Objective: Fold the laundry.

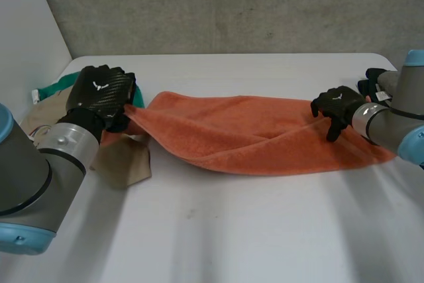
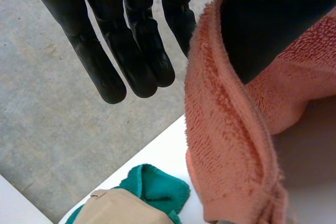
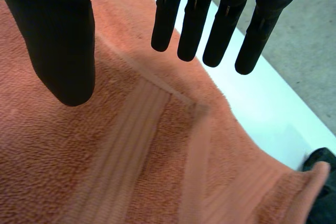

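Head view: the orange towel (image 1: 252, 130) lay stretched across the white table (image 1: 232, 230). Its long axis ran from my left hand (image 1: 99, 91), raised at one end, to my right hand (image 1: 338, 107) at the other, so each hand was nearest its own end. Left wrist view: my fingers (image 2: 136, 51) were straight, the towel's end was pinched in my grip (image 2: 273, 19), and a green cloth (image 2: 152, 184) and a beige cloth (image 2: 115, 208) lay on the table beyond. Right wrist view: my fingers (image 3: 194, 19) were straight, apart from the thumb and gripping nothing, over the towel's hemmed corner near the table's edge, so I judged the fold should run end to end.
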